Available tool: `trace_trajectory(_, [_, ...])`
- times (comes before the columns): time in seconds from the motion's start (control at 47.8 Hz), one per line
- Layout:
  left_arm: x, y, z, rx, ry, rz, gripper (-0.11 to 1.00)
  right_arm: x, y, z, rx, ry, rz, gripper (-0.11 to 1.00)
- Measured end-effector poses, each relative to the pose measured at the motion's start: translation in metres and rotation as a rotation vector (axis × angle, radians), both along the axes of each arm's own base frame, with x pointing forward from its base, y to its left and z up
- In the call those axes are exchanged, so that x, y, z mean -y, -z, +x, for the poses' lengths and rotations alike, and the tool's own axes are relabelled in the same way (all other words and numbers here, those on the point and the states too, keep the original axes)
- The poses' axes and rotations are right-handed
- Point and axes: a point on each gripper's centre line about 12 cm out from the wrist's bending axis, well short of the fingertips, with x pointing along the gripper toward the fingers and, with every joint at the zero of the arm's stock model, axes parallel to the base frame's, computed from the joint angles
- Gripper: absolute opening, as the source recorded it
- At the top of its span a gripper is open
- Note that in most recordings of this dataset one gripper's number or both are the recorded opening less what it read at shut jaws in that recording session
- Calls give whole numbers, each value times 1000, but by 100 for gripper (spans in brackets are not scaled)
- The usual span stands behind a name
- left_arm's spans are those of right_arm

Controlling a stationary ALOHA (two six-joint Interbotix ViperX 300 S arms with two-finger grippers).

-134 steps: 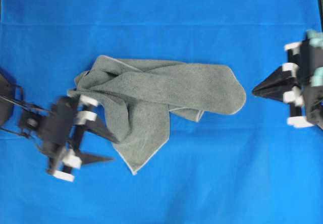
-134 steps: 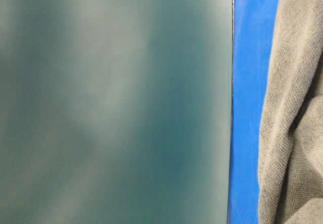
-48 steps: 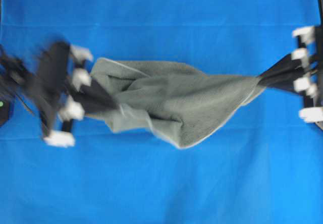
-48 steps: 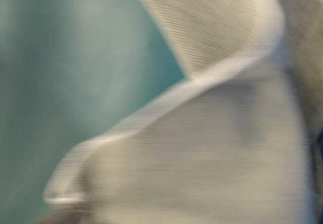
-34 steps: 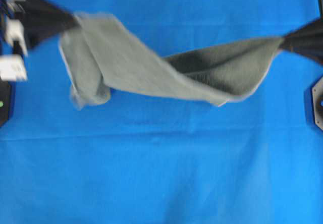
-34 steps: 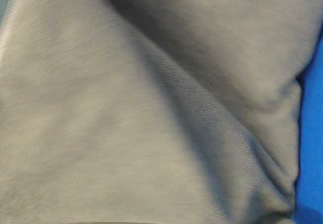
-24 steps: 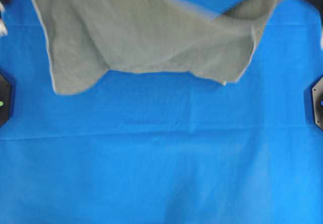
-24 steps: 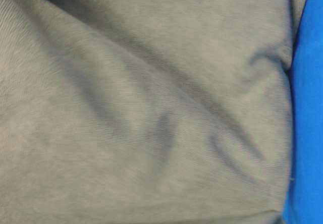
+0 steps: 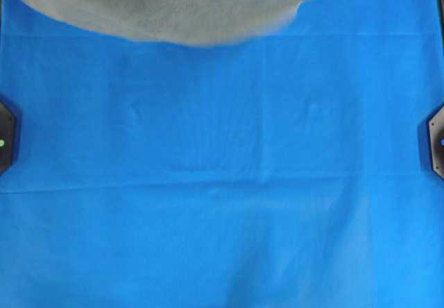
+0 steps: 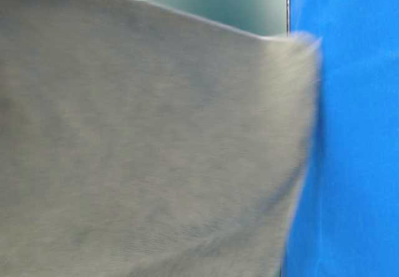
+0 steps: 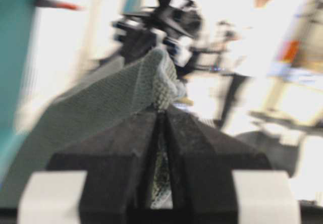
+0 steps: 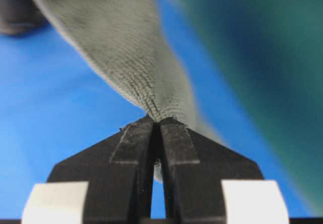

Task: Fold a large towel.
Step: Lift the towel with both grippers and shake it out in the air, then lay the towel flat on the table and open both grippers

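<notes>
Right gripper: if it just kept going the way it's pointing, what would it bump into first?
The towel itself: the right gripper is shut on it, cloth stretching straight ahead. Beyond looks like the blue table covering, though depth is unclear.

No readable text, labels, brands or numbers in any view. Background behind the left wrist camera is too blurred to make out any signage.

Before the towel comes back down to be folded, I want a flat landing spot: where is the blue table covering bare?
In the overhead view nearly the whole blue covering is bare, from the towel's lower edge to the near edge, between the two black fittings at the sides. Only the far strip is covered, where the towel hangs.
</notes>
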Motion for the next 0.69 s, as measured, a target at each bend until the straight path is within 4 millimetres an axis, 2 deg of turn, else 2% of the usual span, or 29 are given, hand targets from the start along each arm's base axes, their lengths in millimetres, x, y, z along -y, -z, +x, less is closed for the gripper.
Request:
trace_trajectory(0.188, [36, -9, -1, 47, 212, -17, 3, -58, -30, -5, 137, -263, 49, 2])
trace_trajectory(0.314, [57, -14, 2, 122, 314, -19, 3, -94, -35, 2, 200, -424, 68, 2])
trace_trajectory(0.397, [69, -16, 8, 173, 354, 1, 3, -109, -35, 11, 220, -476, 62, 2])
trace_trajectory(0.564, [80, -4, 31, 166, 347, 44, 3, -111, -33, 21, 227, -453, 71, 2])
trace_trajectory(0.69, [76, 14, 37, 127, 328, 39, 3, -96, -23, 25, 183, -342, 78, 2])
